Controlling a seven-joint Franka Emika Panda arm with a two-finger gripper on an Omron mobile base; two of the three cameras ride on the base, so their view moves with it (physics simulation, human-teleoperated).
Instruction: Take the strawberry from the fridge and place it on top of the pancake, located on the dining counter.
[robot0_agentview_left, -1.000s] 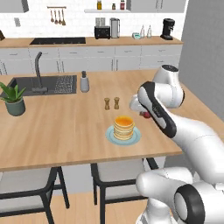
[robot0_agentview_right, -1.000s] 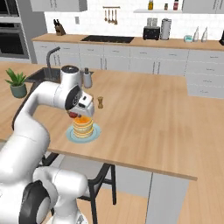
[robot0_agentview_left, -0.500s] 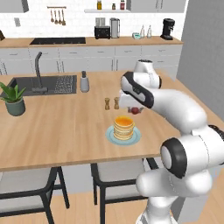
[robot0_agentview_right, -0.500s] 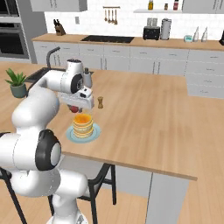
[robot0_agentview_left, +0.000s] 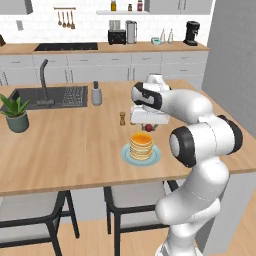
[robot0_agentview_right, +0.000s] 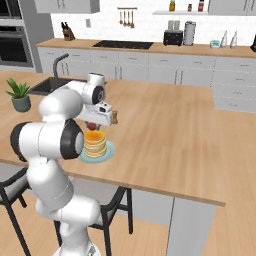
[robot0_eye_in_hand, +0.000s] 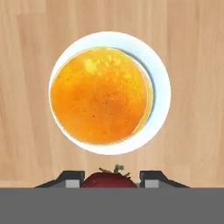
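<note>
I hold the strawberry (robot0_eye_in_hand: 109, 178) pinched between narrow fingers (robot0_eye_in_hand: 72, 178) above the dining counter (robot0_agentview_left: 60, 145), pancake (robot0_eye_in_hand: 99, 95) at 12 o'clock; I should centre over it, lower gently, then release.

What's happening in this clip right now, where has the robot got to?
The robot arm's gripper is shut on the strawberry and hangs beside the pancake stack, which sits on its plate on the dining counter. The berry has not been set down yet. From the hand view, it sits off to the side of the stack rather than over it.
</note>
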